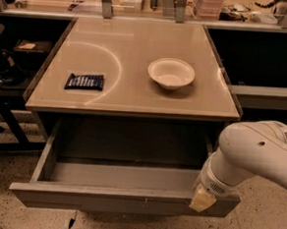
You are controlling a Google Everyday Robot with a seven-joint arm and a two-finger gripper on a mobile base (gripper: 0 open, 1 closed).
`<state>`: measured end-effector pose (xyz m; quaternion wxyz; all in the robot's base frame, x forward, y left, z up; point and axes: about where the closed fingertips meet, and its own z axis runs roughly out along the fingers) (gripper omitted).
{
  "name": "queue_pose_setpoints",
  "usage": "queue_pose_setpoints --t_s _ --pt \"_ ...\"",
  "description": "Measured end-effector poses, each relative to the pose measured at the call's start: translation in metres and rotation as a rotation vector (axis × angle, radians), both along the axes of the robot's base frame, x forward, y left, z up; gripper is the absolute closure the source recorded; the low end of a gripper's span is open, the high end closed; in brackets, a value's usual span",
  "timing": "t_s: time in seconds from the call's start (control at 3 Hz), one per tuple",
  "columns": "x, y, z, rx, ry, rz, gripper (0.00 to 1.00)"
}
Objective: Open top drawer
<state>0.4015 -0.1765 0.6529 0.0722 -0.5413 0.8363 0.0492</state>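
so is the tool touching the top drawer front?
Yes. In the camera view the tool overlaps the front lip of the open top drawer at its right end, with no gap visible, and the drawer moves with it.
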Motion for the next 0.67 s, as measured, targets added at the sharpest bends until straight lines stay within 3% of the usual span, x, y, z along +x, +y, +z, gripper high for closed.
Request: queue_pose_setpoints --t_s 0.67 --pt "-0.0114 -0.0023 -0.0006 -0.006 0.012 -0.013 1.00"
